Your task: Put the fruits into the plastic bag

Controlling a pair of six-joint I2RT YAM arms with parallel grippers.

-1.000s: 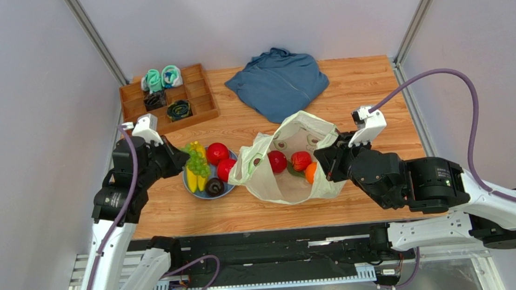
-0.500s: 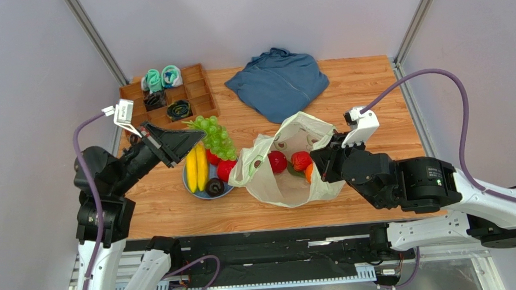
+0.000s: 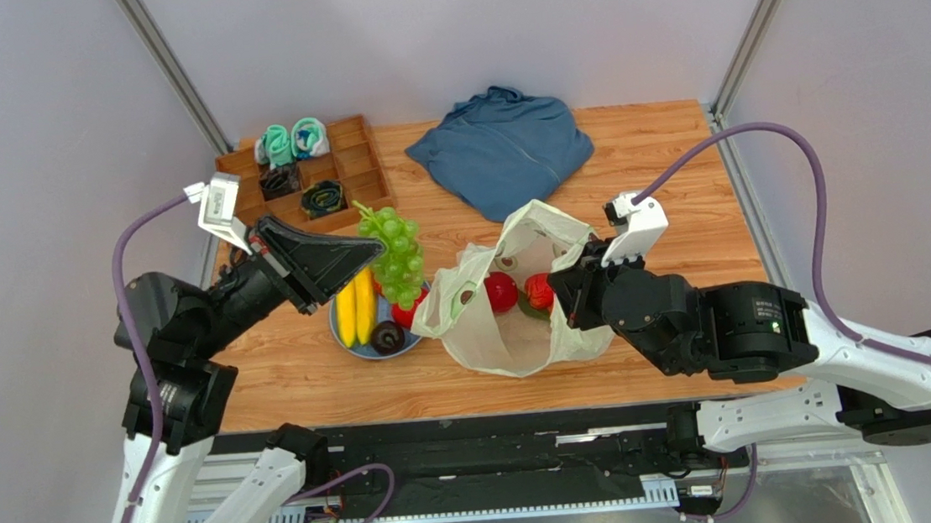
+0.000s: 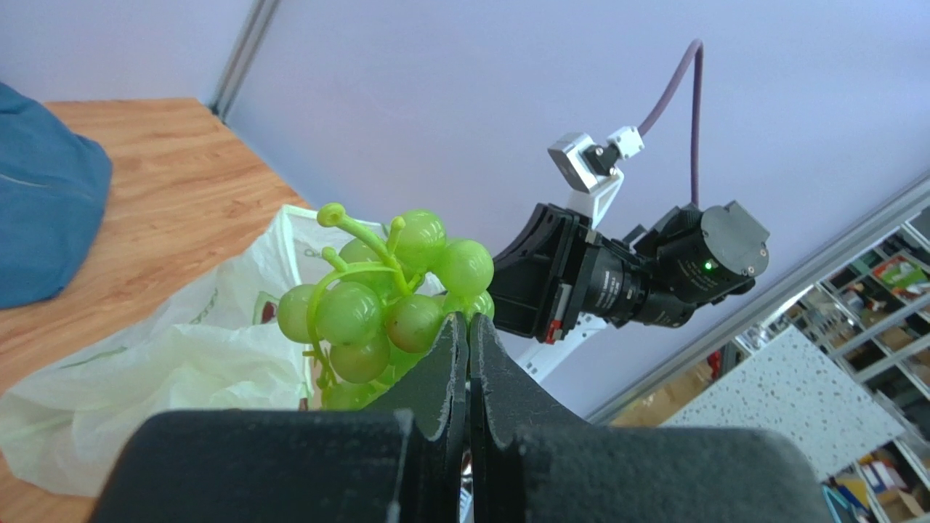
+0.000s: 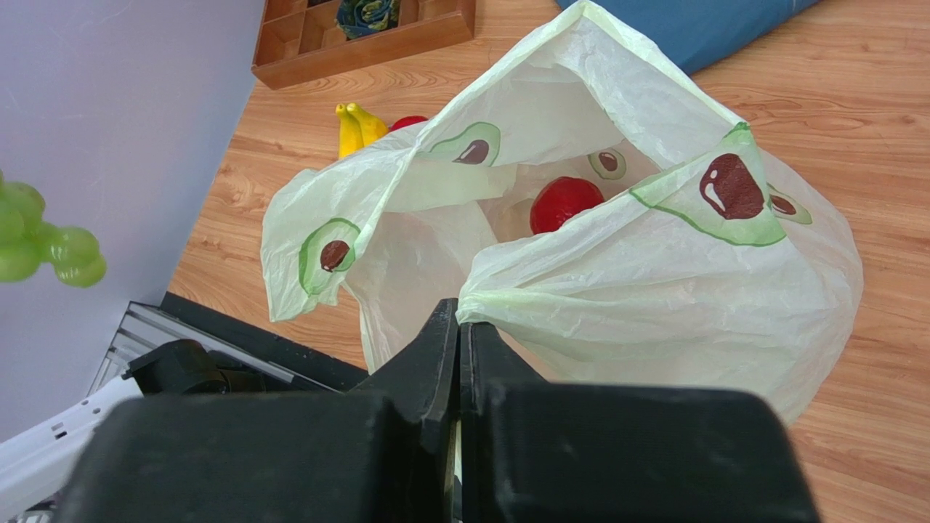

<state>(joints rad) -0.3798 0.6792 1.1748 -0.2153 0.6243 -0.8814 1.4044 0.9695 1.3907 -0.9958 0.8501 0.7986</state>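
Resting on wooden table (image 3: 678,167) between pale walls (image 3: 450,23): plastic bag (image 3: 502,334), garment (image 3: 502,151).

1. The bag (image 5: 655,294): thin, crinkly, translucent plastic.
2. The grapes (image 4: 377,311): smooth and glossy, plastic-looking.
3. The worktop (image 3: 649,125): grained wood with a low sheen.
4. The garment (image 3: 501,147): soft, matt blue cloth.
5. The tray (image 3: 361,163): smooth brown wood.
6. The left hand (image 4: 468,327): matt black, finely grained.
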